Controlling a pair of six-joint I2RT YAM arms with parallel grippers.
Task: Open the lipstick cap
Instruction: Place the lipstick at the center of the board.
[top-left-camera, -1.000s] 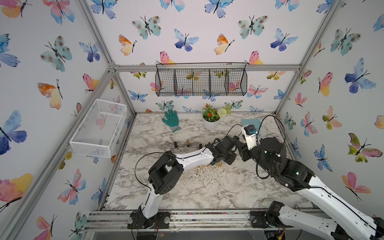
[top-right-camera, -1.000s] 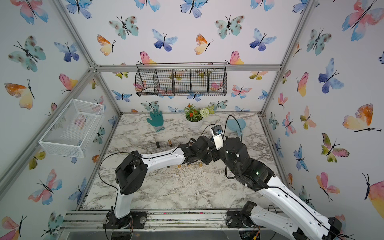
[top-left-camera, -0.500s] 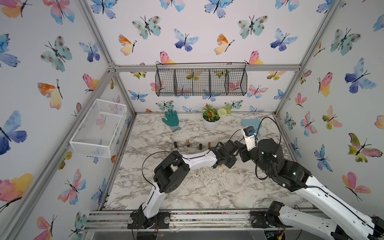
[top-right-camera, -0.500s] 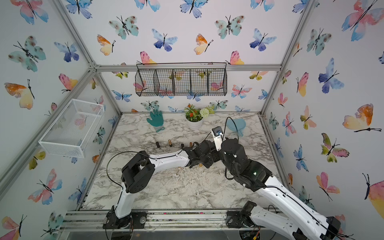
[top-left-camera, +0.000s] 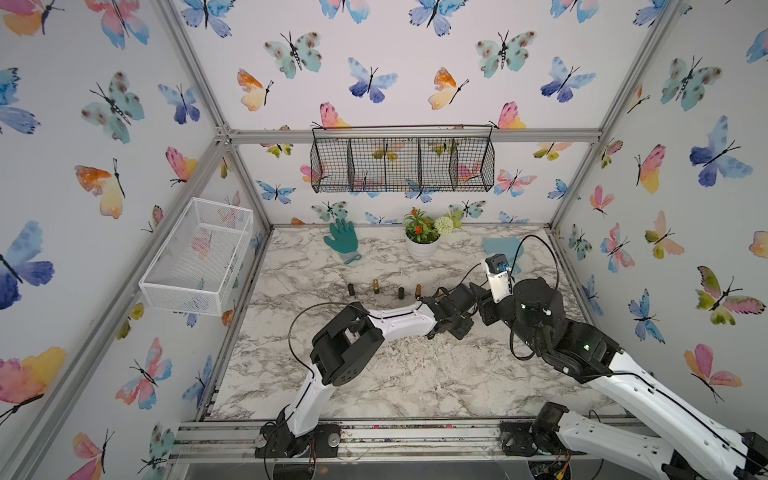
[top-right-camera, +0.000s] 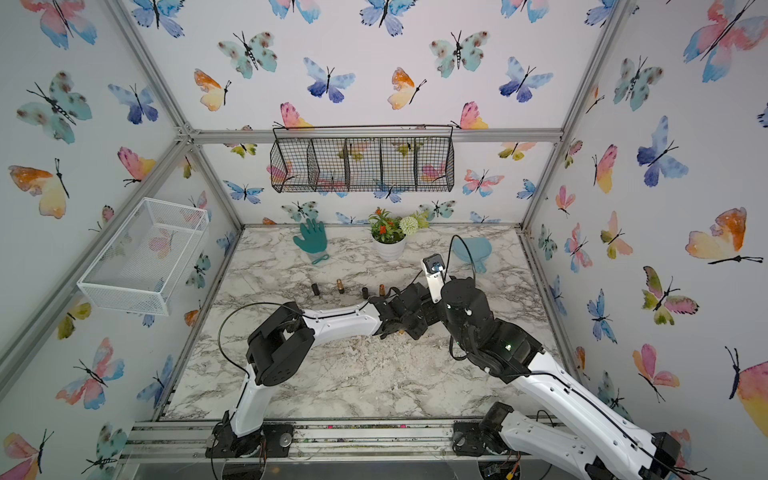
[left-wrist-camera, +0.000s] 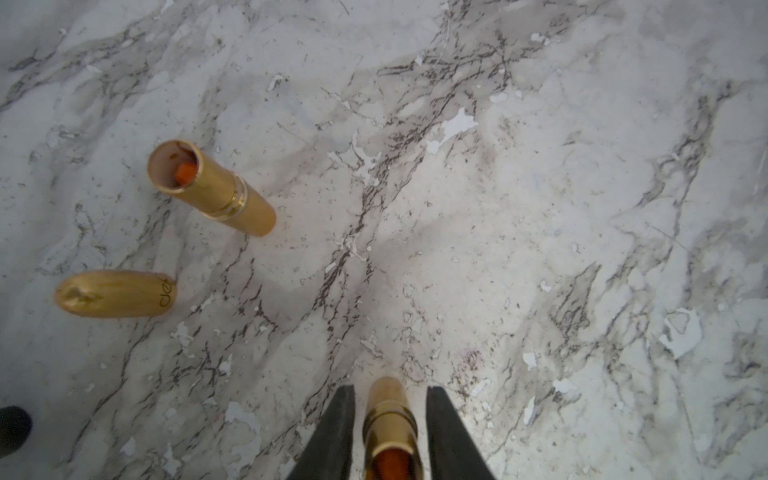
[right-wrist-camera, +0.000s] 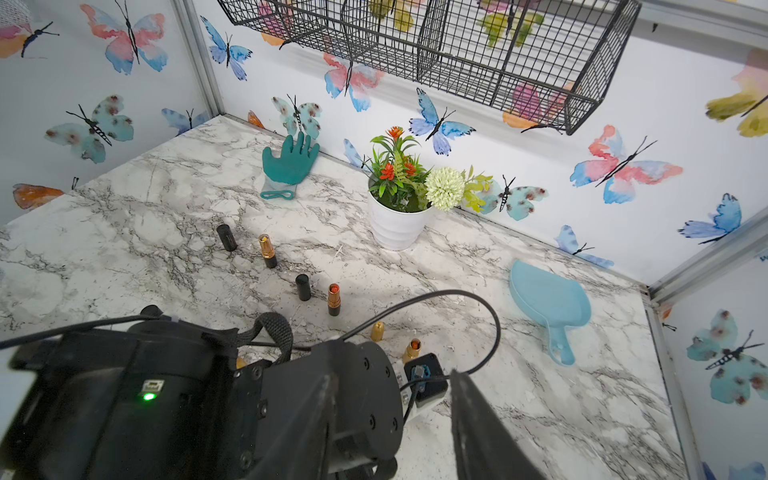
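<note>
we see a marble tabletop, worn and flaking near the right gripper. just beyond that gripper lies a light blue dustpan, its handle end nearest the gripper. farther back and to the gripper's left a potted plant stands upright in a white ribbed pot. further left, a teal glove lies flat by the back wall. a black wire basket hangs high on that wall. a white mesh basket hangs far to the gripper's left. butterfly wallpaper covers the walls.
</note>
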